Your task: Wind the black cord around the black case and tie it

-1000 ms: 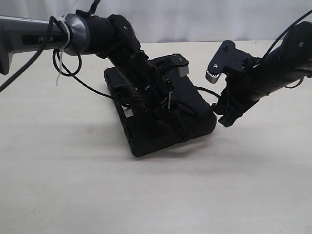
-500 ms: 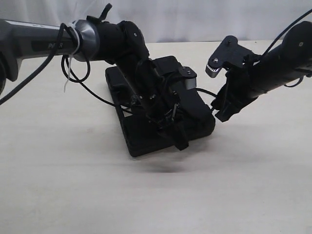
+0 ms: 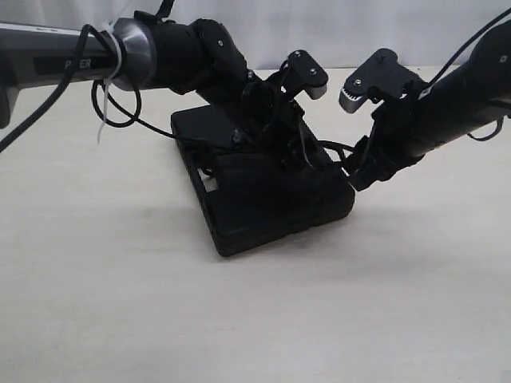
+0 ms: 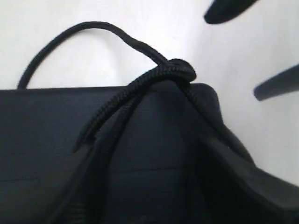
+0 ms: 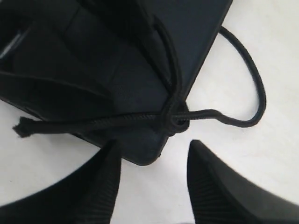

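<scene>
Pale beige table (image 3: 120,303), white wall (image 3: 335,32) behind. Nothing else on the surface apart from the task items.

Right gripper (image 5: 154,154): its 2 fingers (image 5: 105,186) are partly open with nothing between them. It hovers just off the near corner of the black case (image 3: 255,211), apart from it.

Left gripper (image 3: 307,163): low over the lid near the same corner. Black on black, but its fingers are apart, not pinching. In the left wrist view 1 strand of the black cord (image 5: 93,122) runs tight from the corner back toward it.

Case lies flat mid-table. The cord crosses the lid and meets in a knot (image 5: 174,119) right on the corner edge. 1 slack loop (image 5: 254,93) trails onto the table, and the frayed free end (image 5: 21,127) lies across the lid.

Risks, judged:
1. The knot sits on a rounded corner. A sideways pull from either arm could slide it off and slacken the whole wrap.
2. If the right fingers close where they are, they may take the case corner instead of a strand.
3. The slack loop lies near the right fingers and could snag.
4. An uneven pull could drag or tip the case.

Obstructions: both grippers crowd 1 corner, leaving little room. The left arm's cables and white zip tie (image 3: 101,120) hang well clear.
</scene>
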Controlling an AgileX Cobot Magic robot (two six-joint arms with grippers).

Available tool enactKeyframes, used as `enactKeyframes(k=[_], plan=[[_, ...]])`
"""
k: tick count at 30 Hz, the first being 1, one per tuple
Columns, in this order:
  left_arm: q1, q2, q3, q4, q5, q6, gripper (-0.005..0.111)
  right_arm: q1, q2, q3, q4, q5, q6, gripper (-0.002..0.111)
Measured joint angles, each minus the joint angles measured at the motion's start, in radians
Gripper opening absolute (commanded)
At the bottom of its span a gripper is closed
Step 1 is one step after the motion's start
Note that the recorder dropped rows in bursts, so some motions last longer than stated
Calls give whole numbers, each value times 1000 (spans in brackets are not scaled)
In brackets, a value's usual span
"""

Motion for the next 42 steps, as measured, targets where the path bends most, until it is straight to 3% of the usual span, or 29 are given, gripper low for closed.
enactKeyframes(k=[7, 11, 14, 21, 23, 28, 37, 39, 42], plan=[[0, 0, 0, 6, -55, 0, 54, 0, 0, -124, 26, 178, 376, 43], [0, 0, 0, 6, -57, 0, 54, 0, 0, -144, 19, 240, 466, 43], [0, 0, 0, 7, -57, 4, 54, 1, 2, -144, 9, 259, 347, 43], [0, 0, 0, 11, -51, 22, 54, 85, 6, -83, -12, 253, -330, 43], [0, 0, 0, 15, -51, 22, 54, 125, 6, -38, -73, 197, -441, 43], [0, 0, 0, 73, -51, 24, 54, 159, 8, 60, -261, -53, -493, 43], [0, 0, 0, 91, -51, 24, 54, 160, 8, 137, -288, -348, -537, 43], [0, 0, 0, 91, -50, 24, 54, 160, 8, 137, -288, -356, -537, 38], [0, 0, 0, 91, -47, 24, 54, 160, 8, 141, -288, -363, -539, 22]])
